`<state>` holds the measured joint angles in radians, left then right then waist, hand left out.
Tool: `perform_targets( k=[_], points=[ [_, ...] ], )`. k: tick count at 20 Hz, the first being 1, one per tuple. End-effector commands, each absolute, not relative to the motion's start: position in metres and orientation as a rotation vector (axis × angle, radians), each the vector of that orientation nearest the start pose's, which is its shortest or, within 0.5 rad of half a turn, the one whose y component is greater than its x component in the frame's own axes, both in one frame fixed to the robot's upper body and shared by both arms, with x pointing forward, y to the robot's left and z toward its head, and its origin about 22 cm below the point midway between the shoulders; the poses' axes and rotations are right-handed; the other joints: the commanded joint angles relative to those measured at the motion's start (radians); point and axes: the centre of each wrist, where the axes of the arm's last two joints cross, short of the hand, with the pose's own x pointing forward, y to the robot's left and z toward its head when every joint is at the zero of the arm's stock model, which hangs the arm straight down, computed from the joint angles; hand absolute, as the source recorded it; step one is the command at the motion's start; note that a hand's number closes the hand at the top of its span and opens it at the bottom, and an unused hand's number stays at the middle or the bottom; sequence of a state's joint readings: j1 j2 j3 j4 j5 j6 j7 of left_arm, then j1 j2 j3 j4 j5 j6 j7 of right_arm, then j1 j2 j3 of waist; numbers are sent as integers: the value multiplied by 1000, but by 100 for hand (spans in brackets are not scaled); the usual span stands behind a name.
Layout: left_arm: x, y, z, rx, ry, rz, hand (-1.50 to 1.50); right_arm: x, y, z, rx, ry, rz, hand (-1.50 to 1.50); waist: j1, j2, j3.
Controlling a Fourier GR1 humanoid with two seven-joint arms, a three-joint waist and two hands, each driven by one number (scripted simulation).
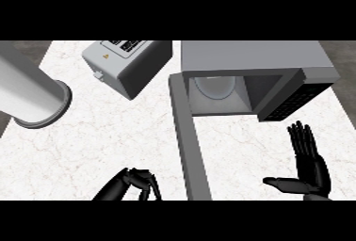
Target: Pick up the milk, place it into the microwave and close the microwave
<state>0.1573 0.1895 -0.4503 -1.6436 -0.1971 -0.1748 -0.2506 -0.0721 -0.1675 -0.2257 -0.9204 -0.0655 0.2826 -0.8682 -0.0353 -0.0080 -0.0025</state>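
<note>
The microwave point(259, 70) stands at the far right of the white marbled bench point(83, 146) with its door point(191, 141) swung wide open toward the robot, edge-on, so the cavity shows with a pale round plate point(214, 87) on its floor. No milk can be seen anywhere on the bench or inside the microwave; where it is cannot be told from this view. The left hand point(135, 184) sits low at the near edge, just left of the door, its fingers curled downward and drawn together; whether they enclose something is not visible. The right hand point(306, 164) shows at the lower right, spread flat with fingers straight up and thumb out to the side, resting and holding nothing. By judgement, a milk carton would be light to middling in weight, with walls that give a little and smooth sides that could slip, so it is best taken around the middle of its body and kept upright. A toaster point(128, 63) lies at the far left of the microwave, with dark markings on its top panel and a small yellow sign, none of it readable. A large white cylinder point(31, 96) stands upright at the far left edge. No brand or writing can be read.
</note>
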Motion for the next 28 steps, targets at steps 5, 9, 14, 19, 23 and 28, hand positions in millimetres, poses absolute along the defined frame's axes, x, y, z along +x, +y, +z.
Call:
perform_targets(
  k=[5, 9, 14, 19, 23, 28],
  points=[
    [190, 107, -33, -393, -1591, -802, 150, 186, -343, -49, 90, -1944, -37, -150, 14, 4, 0],
    [191, 75, -55, -417, -1618, -838, 150, 151, -343, -40, 127, -1963, -27, -150, 11, 7, 1],
    [225, 46, -58, -397, -1602, -874, 150, 148, -342, -22, 180, -2002, -20, -150, -12, 12, 0],
    [234, 24, -46, -349, -1630, -889, 150, 156, -349, 14, 246, -2034, 48, -150, -54, 19, -2],
    [225, 10, -40, -341, -1638, -840, 150, 155, -344, 12, 285, -2005, 73, -150, -84, 25, -2],
    [260, 8, -21, -251, -1681, -760, 150, 158, -344, 31, 323, -2034, 126, -150, -141, 35, -4]
  ],
)
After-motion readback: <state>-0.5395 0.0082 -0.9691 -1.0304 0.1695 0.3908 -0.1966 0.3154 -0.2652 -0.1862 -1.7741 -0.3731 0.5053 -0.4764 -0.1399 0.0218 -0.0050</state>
